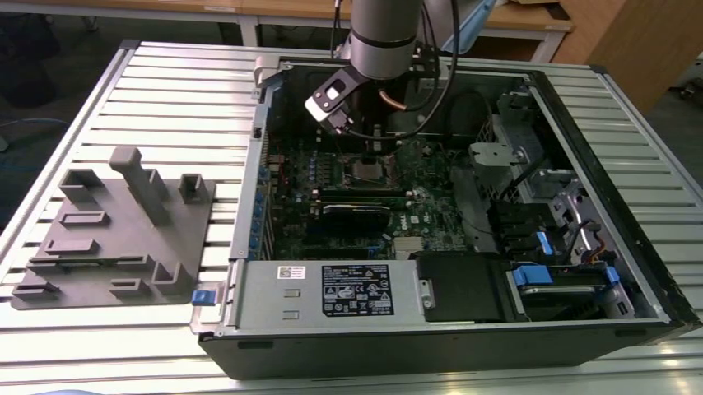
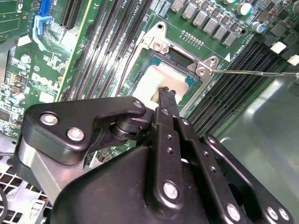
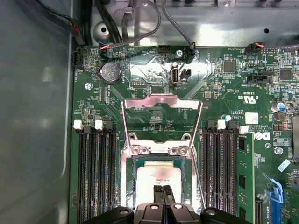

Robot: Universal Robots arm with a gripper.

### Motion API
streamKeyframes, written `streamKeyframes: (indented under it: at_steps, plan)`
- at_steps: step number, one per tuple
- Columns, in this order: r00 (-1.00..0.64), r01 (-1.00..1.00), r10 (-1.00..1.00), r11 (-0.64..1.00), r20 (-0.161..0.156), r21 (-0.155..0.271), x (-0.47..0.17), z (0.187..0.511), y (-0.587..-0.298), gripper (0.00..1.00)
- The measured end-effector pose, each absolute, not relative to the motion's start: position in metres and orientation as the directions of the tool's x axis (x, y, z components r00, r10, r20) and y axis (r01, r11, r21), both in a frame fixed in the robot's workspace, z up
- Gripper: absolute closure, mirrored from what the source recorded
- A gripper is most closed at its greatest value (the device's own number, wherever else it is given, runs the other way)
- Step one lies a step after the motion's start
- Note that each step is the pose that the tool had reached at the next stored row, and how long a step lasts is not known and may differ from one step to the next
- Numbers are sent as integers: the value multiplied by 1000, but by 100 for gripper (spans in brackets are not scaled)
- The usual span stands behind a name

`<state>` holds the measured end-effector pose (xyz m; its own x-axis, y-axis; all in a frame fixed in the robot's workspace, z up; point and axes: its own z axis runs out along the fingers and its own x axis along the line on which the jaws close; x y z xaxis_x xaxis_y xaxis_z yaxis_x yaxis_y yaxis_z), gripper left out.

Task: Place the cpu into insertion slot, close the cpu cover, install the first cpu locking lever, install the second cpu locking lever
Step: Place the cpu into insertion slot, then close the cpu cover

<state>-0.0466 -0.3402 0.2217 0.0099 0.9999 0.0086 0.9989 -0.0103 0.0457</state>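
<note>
a black printed label [image 1: 355,290] sits on the grey box [image 1: 275,298] inside the open case. long black memory slots [image 3: 96,172] flank the insertion slot [image 3: 125,173]. the cpu [image 3: 156,175], dull silver, lies in it, and the cpu cover [image 3: 161,99] stands open beyond. the gripper [image 3: 163,190] has its fingers pressed together, tips at the cpu's face.

You have a silver table [image 1: 165,82] made of long metal slats. An open computer case [image 1: 439,352] lies flat on it and takes up most of the tabletop. A grey plastic stand [image 1: 121,239] sits just beside the case, near the tabletop's edge on the exterior view's left.
</note>
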Motion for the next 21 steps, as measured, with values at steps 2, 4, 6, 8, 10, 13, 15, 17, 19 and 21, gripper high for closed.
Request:
streamKeyframes:
  at_steps: [2, 4, 6, 8, 10, 13, 15, 17, 19, 21]
  plan:
    - [10, 999, 1000, -10, 9, 46, -47, 224, -340, 89]
    - [10, 999, 1000, -10, 9, 46, -47, 226, -340, 89]
    - [10, 999, 1000, -10, 9, 46, -47, 228, -340, 89]
    - [10, 999, 1000, -10, 9, 46, -47, 229, -340, 89]
    - [10, 999, 1000, -10, 9, 46, -47, 229, -340, 89]
    - [10, 999, 1000, -10, 9, 46, -47, 229, -340, 89]
    - [10, 999, 1000, -10, 9, 46, -46, 229, -340, 89]
    - [10, 999, 1000, -10, 9, 46, -46, 230, -340, 89]
    - [10, 999, 1000, -10, 9, 46, -46, 232, -340, 89]
    - [10, 999, 1000, -10, 9, 46, -46, 232, -340, 89]
